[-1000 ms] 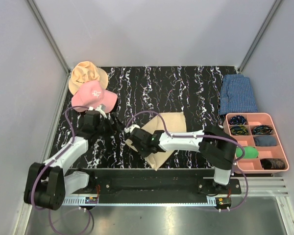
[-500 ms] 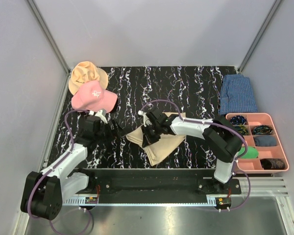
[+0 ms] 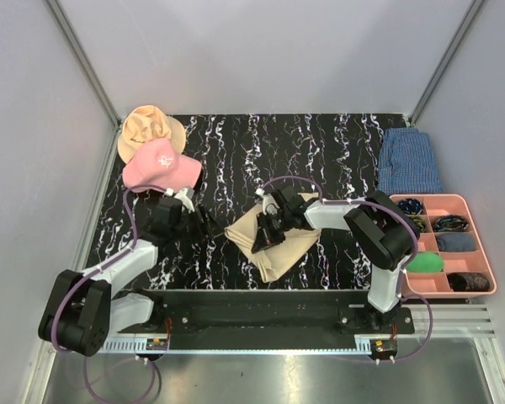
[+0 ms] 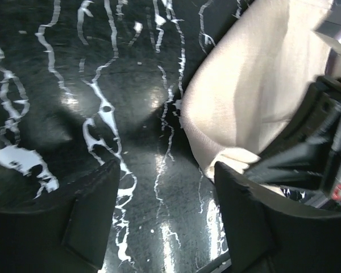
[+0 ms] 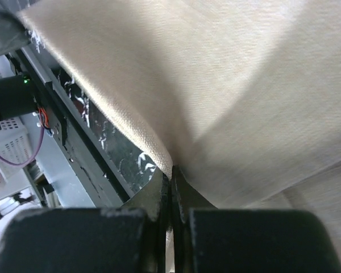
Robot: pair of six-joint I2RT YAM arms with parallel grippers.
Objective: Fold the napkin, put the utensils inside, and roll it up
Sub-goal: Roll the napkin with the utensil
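Pinching a raised fold of the napkin, my right gripper had its fingers pressed tight together on the cloth. I saw the napkin lying partly folded near the middle of the black marbled table, towards its near edge. My left gripper hung spread above bare table just beside the napkin's left edge, gripping nothing. I could not read the small white mark on the pink cap at far left.
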